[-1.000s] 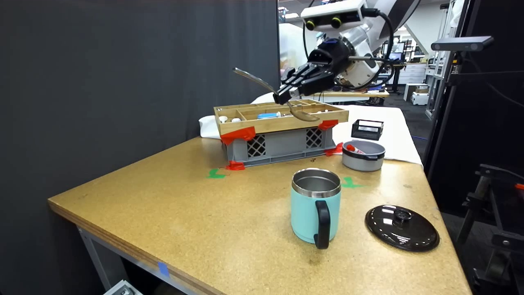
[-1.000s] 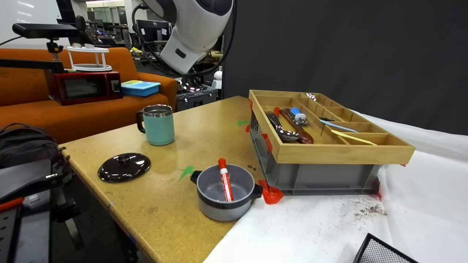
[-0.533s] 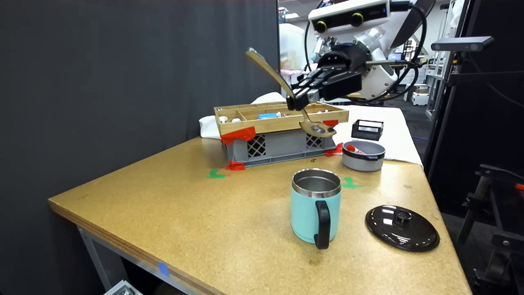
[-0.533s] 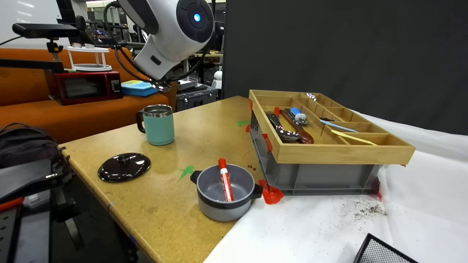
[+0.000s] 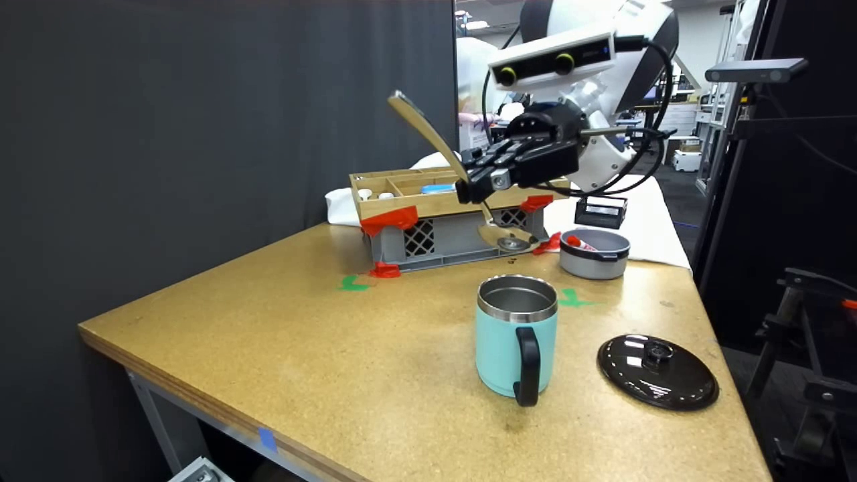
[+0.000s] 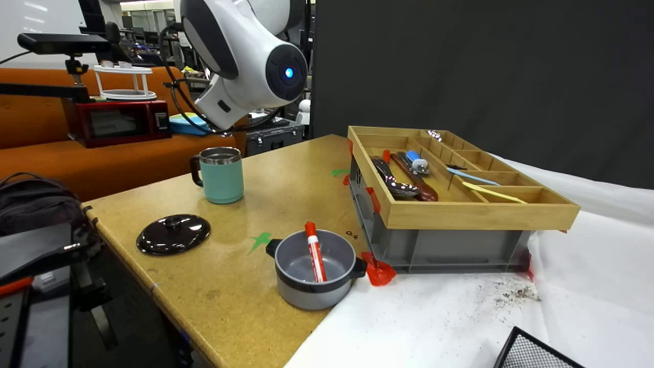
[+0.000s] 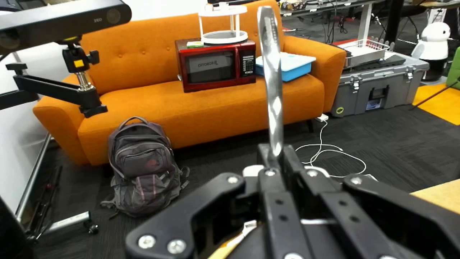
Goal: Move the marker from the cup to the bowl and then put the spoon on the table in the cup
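Observation:
My gripper (image 5: 469, 187) is shut on the silver spoon (image 5: 428, 130) and holds it tilted in the air, its handle up and its bowl end down. The spoon's handle stands up from the fingertips (image 7: 276, 156) in the wrist view (image 7: 272, 72). The teal cup (image 5: 512, 355) stands upright on the table (image 5: 301, 348), lower than the spoon and apart from it; the cup also shows in an exterior view (image 6: 222, 179). The red and white marker (image 6: 317, 255) leans inside the grey bowl (image 6: 306, 300). The gripper is hidden in that same exterior view.
A black lid (image 5: 658, 373) lies on the table beside the cup. A wooden utensil tray (image 6: 480, 220) sits on a grey crate (image 6: 454, 250) near the bowl. A black mesh box (image 5: 600, 212) stands on the white cloth behind the bowl.
My gripper has come down and toward the cup with the spoon still held. Over the last half second it moved down and a little left in an exterior view. Cup, bowl and marker have not moved.

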Robot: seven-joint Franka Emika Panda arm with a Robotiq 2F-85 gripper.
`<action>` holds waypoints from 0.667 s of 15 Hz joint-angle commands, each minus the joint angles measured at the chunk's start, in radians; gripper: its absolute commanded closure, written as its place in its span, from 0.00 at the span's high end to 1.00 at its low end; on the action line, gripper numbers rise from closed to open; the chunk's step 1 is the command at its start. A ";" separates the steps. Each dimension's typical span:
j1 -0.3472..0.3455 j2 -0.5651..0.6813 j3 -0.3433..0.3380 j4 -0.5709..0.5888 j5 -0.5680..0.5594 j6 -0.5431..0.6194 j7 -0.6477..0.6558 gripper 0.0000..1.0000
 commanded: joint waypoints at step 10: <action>-0.024 0.126 -0.023 0.018 0.112 -0.052 -0.164 0.02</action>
